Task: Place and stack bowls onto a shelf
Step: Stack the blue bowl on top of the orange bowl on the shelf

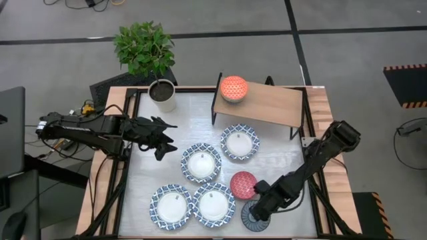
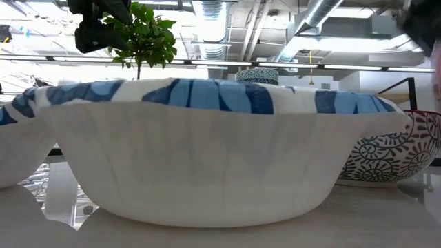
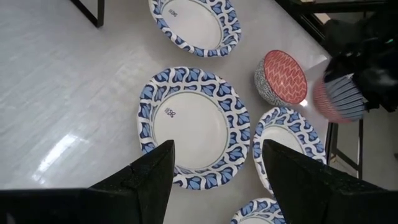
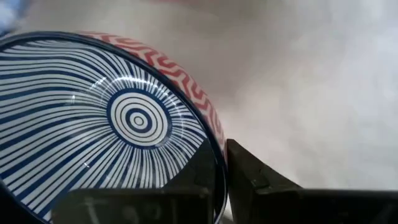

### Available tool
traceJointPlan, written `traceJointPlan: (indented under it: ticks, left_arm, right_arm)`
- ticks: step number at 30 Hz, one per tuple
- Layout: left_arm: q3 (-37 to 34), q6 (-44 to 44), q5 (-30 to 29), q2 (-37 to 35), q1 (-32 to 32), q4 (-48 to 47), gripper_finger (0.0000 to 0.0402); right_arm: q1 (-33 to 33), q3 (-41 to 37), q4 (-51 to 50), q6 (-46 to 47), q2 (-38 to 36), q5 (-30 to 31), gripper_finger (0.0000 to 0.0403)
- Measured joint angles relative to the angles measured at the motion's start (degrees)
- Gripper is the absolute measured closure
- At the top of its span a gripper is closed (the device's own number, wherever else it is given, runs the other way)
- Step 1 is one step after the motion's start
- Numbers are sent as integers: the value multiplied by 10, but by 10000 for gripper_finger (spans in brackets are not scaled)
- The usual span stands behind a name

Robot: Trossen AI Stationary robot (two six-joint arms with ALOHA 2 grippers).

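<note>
While the left pincer (image 1: 162, 141) hangs with its fingers spread wide over the left-centre of the desk (image 1: 143, 177), holding nothing, the right pincer (image 1: 257, 212) sits low at the bottom right of the high view, its fingers closed on the rim of the dark blue striped bowl (image 1: 252, 217); the right wrist view shows that rim pinched between the two fingers. The desk has a pale, whitish top with a wooden edge, standing on a grey floor crossed by dark lines. The shelf (image 1: 267, 101), a light wooden board on black legs, stands at the upper right of the desk, and an orange-red bowl (image 1: 234, 87) rests on its left end. Four wide blue-and-white bowls lie on the desk: one (image 1: 240, 141) just below the shelf, one (image 1: 201, 163) at the centre, and two side by side along the lower edge (image 1: 171, 206) (image 1: 213, 205). A red zigzag bowl (image 1: 243, 185) sits just beside the striped one, touching or nearly so. A white plant pot (image 1: 163, 95) with a leafy green plant (image 1: 143, 45) stands at the upper left corner of the desk. In the low view, a blue-and-white bowl fills the frame, and behind it run ceiling ducts (image 2: 289, 21) and pipes.
</note>
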Motion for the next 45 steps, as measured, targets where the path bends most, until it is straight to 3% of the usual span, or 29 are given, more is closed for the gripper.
traceJointPlan:
  ticks: [5, 9, 13, 18, 24, 31, 36, 45]
  left_arm:
    - [0, -4, 4, 0, 0, 0, 173]
    - [0, -1, 17, 0, 0, -1, 173]
    - [0, 5, 21, 0, 0, -1, 173]
    - [0, 11, 20, 0, 0, -1, 173]
    - [0, 0, 21, 0, 0, -20, 173]
    - [0, -11, 20, 0, 0, -27, 173]
    - [0, -11, 16, 0, 0, -27, 173]
    - [0, -19, 11, 0, 0, -30, 173]
  right_arm:
    - [-5, 36, -47, 11, -89, -1, 365]
    - [-44, 89, -157, 3, -166, 34, 365]
    - [-141, 163, -305, -61, -217, 83, 365]
    - [-321, 279, -445, -239, -223, 137, 365]
    - [-556, 406, -472, -488, -169, 129, 365]
    - [-745, 516, -446, -673, -53, 25, 365]
    - [-801, 574, -419, -729, 38, -63, 365]
    - [-842, 668, -441, -764, 159, -78, 365]
